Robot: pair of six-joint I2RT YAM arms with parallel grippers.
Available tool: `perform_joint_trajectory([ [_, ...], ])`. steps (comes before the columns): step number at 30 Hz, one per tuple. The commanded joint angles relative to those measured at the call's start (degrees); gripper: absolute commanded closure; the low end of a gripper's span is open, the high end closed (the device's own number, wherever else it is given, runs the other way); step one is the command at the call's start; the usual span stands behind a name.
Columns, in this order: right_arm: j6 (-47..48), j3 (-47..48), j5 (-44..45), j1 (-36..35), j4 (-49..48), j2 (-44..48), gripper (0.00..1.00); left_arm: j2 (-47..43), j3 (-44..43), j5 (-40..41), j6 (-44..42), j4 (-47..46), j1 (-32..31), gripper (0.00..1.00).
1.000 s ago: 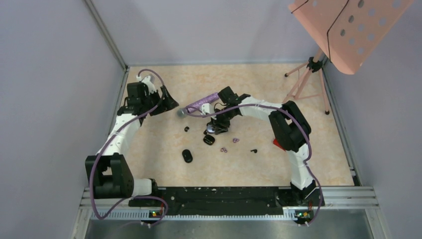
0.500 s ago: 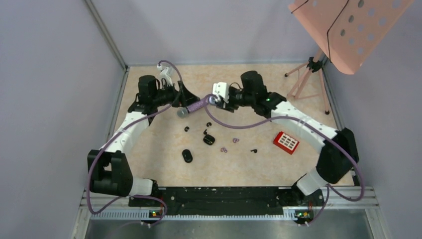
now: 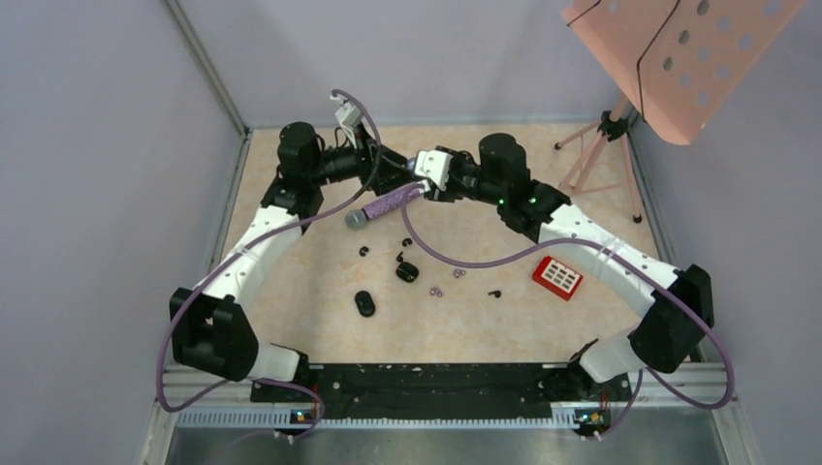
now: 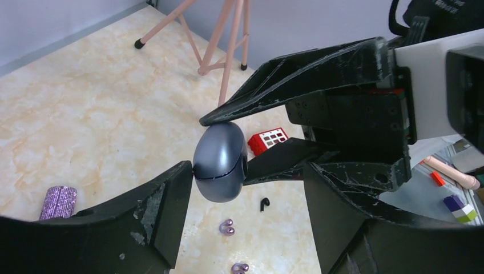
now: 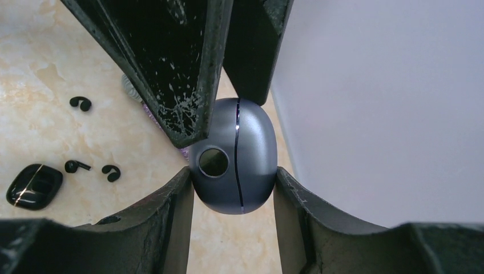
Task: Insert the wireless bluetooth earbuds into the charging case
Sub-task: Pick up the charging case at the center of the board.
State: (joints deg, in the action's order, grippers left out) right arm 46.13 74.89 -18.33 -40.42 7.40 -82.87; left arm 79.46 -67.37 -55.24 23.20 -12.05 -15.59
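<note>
Early stage, nothing inserted yet. Right fingers (image 5: 165,228) are clamped on the grey case (image 5: 237,154) by its sides, holding it in the air above the far part of the counter (image 3: 504,329). Left fingers (image 4: 142,222) are open and straddle the same case, one touching its edge, the other apart; probably prep to pry the lid. Lid is shut, seam closed. Black earbuds (image 3: 363,251) lie loose on the counter, and so does the lilac pair (image 3: 436,291), well apart from the held case. A black case (image 3: 407,272) lies among them. Left to do: open the lid, pick up the earbuds, seat them.
</note>
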Motion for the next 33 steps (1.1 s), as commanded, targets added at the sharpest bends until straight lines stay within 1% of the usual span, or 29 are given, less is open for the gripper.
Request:
perform_joint_trajectory([
  [1,-1.7,1.6,1.7,-0.6,-4.7,1.6,0.67,1.8,-2.3,0.0,-1.3,-1.5,-0.4,0.24],
  [5,-1.6,1.0,1.6,-0.9,-5.8,2.3,0.68,2.8,-3.2,2.3,-0.3,-1.5,-0.4,0.25],
  [7,-1.0,0.7,1.8,-1.1,-5.7,2.4,0.68,2.7,-3.4,3.2,-0.3,-1.6,-0.5,0.20],
  [9,-0.9,0.3,1.8,-1.1,-5.9,2.7,0.68,2.5,-3.5,3.5,-0.3,-1.5,-0.5,0.19],
  [12,-1.0,0.0,1.7,-1.3,-6.8,3.1,0.69,3.5,-4.2,1.1,-0.1,-0.6,-0.5,0.27],
  [16,-1.0,-0.2,2.4,-1.9,-7.0,3.0,0.69,4.7,-4.3,-2.5,0.5,-1.1,-0.6,0.39],
  [21,-1.2,-0.6,2.6,-2.5,-9.8,3.6,0.69,5.4,-4.3,-3.4,0.2,-1.2,-0.9,0.43],
  [26,-0.6,-1.0,2.6,-3.0,-9.6,3.8,0.69,6.2,-4.4,-4.1,2.0,-3.3,-0.9,0.61],
  [28,-0.3,-1.2,2.7,-3.0,-9.3,4.0,0.67,6.4,-4.4,-4.5,2.6,-4.3,-0.9,0.77],
  [29,-0.3,-1.4,2.7,-3.1,-9.1,4.0,0.62,6.5,-4.4,-4.7,2.7,-4.6,-0.9,0.84],
  [31,-0.6,-0.7,2.6,-3.0,-5.9,3.7,0.45,6.5,-4.3,-5.3,2.6,-4.9,-0.9,0.96],
  [32,-1.1,0.2,2.5,-3.0,-3.2,3.6,0.38,6.4,-4.2,-5.8,2.1,-4.8,-0.9,0.99],
  [33,-1.7,1.6,2.4,-2.9,0.4,3.3,0.34,6.2,-4.1,-6.1,1.2,-4.5,-0.9,1.00],
])
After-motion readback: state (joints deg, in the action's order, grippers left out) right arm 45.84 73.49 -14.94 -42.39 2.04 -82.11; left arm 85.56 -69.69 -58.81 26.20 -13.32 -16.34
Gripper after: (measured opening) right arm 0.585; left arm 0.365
